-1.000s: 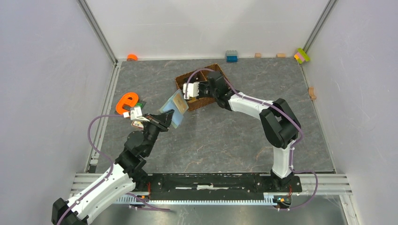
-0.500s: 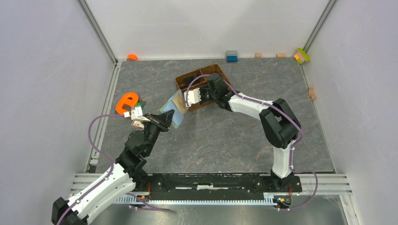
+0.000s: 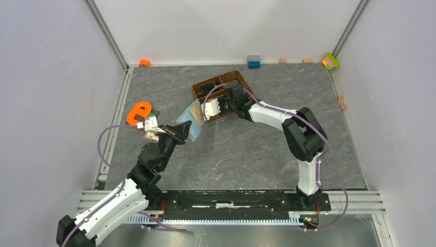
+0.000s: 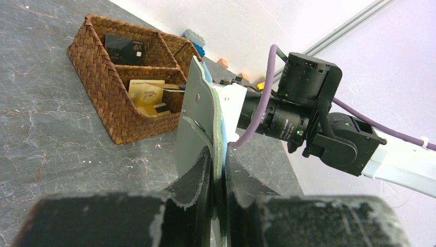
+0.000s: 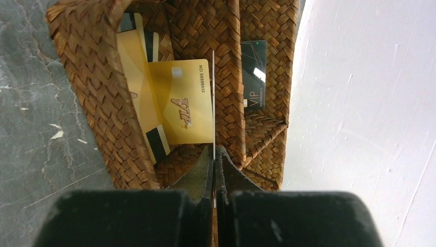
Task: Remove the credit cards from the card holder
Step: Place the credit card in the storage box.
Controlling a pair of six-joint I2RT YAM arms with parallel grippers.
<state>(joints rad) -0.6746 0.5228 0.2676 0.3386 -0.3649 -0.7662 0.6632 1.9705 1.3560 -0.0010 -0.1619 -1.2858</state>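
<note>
The left gripper [image 4: 218, 172] still pinches the green card holder [image 4: 198, 121] upright, just beside the basket [image 5: 92, 77]. The right gripper [image 5: 214, 165], clamped on a thin card [image 5: 213, 103], has slid toward the basket's near side, over the gold cards [image 5: 180, 100] inside

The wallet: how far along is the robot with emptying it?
Done: gold cards and a black one already lie in the basket. In hand: the left pincer clamps the wallet; the right pincer pinches a thin card. Left: setting that card down; whether the wallet hides more is unclear.
</note>
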